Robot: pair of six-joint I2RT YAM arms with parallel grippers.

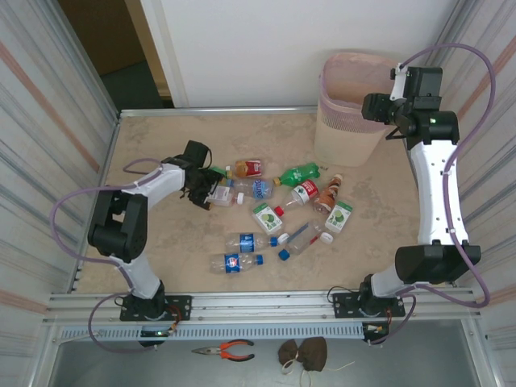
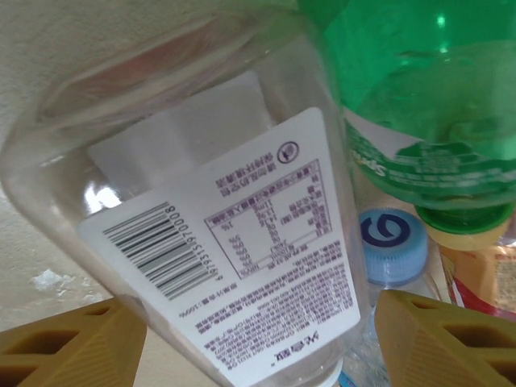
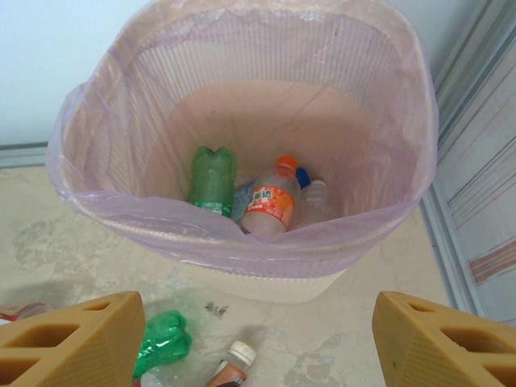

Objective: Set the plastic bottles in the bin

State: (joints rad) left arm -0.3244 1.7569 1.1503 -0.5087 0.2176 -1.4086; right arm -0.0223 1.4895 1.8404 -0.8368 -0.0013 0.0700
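Observation:
Several plastic bottles lie scattered mid-table, among them a green one (image 1: 298, 173), a brownish one (image 1: 328, 193) and two blue-labelled ones (image 1: 250, 241) (image 1: 238, 262). My left gripper (image 1: 200, 192) is open, low over the table, with its fingers either side of a clear bottle with a white barcode label (image 2: 234, 242). Just beyond that bottle are a green bottle (image 2: 419, 105) and a blue cap (image 2: 391, 242). My right gripper (image 3: 258, 339) is open and empty, held high in front of the pink bin (image 3: 282, 282). Inside the bin lie a green bottle (image 3: 211, 179), an orange-labelled one (image 3: 270, 201) and a clear one (image 3: 318, 200).
The bin (image 1: 348, 121) stands at the back right by the wall. Corrugated walls enclose both sides. A clear bottle with a blue cap (image 1: 284, 255) lies among the others. Orange-handled pliers (image 1: 226, 349) and a brown object (image 1: 305, 352) lie below the front rail.

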